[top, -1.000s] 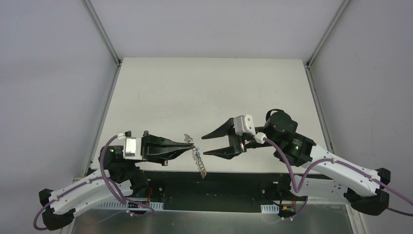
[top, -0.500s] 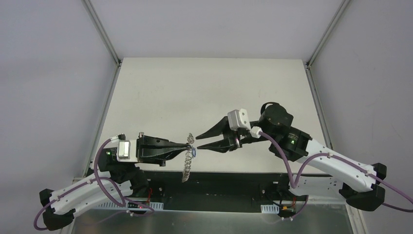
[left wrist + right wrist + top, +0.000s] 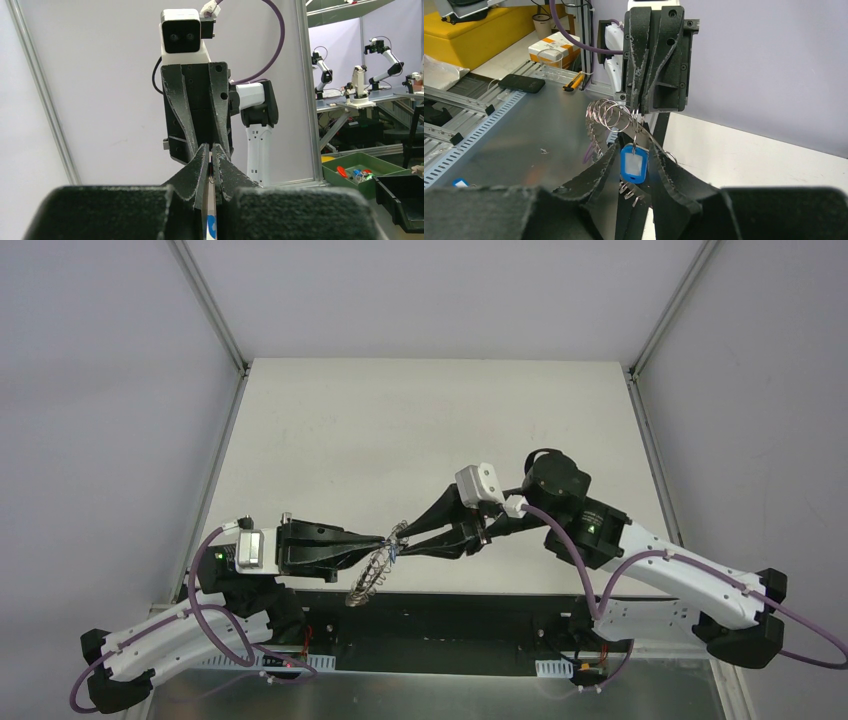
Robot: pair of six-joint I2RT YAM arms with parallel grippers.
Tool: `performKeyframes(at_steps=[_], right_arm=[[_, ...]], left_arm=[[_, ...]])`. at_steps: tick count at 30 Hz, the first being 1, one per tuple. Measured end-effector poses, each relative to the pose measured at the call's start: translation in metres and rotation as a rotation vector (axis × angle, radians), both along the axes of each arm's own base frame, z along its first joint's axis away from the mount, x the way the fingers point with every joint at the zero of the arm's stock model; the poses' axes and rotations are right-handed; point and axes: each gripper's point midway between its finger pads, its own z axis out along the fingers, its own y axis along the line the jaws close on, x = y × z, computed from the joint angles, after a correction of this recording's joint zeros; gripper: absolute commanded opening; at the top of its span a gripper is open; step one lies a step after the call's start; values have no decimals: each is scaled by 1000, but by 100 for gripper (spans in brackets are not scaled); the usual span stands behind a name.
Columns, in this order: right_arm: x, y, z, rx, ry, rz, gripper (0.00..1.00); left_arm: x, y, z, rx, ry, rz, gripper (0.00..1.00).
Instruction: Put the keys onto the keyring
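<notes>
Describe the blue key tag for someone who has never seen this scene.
Look at the near edge of the table, where the two tools meet tip to tip. The left tool holds a ring fringed with silver wire loops; the blue tag hangs between the fingers of the right tool, the only coloured piece there.

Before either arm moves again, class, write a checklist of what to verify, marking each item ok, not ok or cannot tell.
1. Left end effector clamped on the keyring: ok.
2. Keyring hanging in the air below that grip: ok.
3. Blue key tag sitting between the fingers of the right end effector: ok.
4. Right fingers actually pinching the tag: cannot tell.
5. Blue key's own small ring threaded onto one of the wire loops: cannot tell.
</notes>
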Motion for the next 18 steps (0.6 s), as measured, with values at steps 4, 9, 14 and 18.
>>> performKeyframes(at_steps=[4, 9, 14, 18], right_arm=[[-3, 2, 2, 7, 7, 11, 30], [-6, 6, 0, 5, 14, 21, 30], [-6, 11, -3, -6, 21, 26, 27], [-7, 14, -3, -6, 22, 28, 24]], left_arm=[[0, 0, 0, 0, 0, 0, 0], [0, 0, 0, 0, 0, 0, 0], [0, 0, 0, 0, 0, 0, 0], [0, 0, 0, 0, 0, 0, 0]])
